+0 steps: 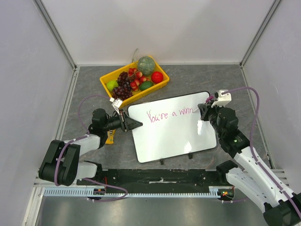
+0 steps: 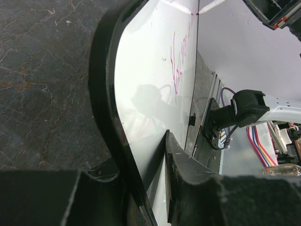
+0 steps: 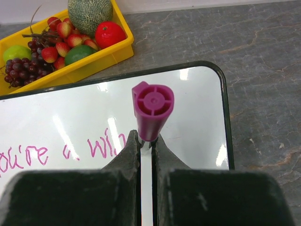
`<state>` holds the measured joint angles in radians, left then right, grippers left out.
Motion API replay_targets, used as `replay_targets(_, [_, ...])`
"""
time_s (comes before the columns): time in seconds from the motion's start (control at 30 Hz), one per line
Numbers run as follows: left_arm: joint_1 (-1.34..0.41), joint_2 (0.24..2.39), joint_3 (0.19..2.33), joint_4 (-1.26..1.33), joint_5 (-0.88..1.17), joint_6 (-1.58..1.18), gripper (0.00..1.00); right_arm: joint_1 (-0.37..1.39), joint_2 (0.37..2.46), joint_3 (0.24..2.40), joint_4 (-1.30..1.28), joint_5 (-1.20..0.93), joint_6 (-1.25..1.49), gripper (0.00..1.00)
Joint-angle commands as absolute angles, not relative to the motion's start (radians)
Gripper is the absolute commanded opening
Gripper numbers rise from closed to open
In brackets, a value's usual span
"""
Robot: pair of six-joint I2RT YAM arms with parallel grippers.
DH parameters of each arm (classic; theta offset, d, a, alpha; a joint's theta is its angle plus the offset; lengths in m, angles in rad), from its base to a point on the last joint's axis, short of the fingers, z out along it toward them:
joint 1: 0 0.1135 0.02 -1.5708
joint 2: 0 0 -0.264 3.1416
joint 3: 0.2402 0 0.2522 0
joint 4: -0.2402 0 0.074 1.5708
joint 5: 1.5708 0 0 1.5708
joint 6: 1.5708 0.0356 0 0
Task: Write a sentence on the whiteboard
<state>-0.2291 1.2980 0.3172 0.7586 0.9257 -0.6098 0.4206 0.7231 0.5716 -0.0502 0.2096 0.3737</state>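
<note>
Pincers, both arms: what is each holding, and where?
Left pincer clamps the whiteboard by its left edge; right pincer grips the marker by its barrel, under its purple end.

One whiteboard [image 1: 169,136], one marker [image 3: 153,106], one tray [image 3: 94,64]

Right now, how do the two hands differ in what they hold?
The left hand clamps the whiteboard's edge; the right hand grips a purple marker. The left hand sits near the writing's start, the right hand at its end. Both are shut on something.
</note>
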Motion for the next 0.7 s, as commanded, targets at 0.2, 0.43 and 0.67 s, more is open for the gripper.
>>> replay_targets(0.2, [-0.258,1.318,0.305,0.698,0.884,-0.42,0.02,0.417,0.755,0.675,-0.038,0.259,0.354,0.0])
replay_targets(0.43, [-0.256,1.316,0.305,0.699,0.885,-0.42,0.02,0.417,0.796,0.647,-0.008,0.253,0.365,0.0])
replay_targets(0.67, [-0.258,1.319,0.305,0.698,0.885,-0.42,0.02,0.417,0.802,0.627,-0.009,0.287,0.37,0.0])
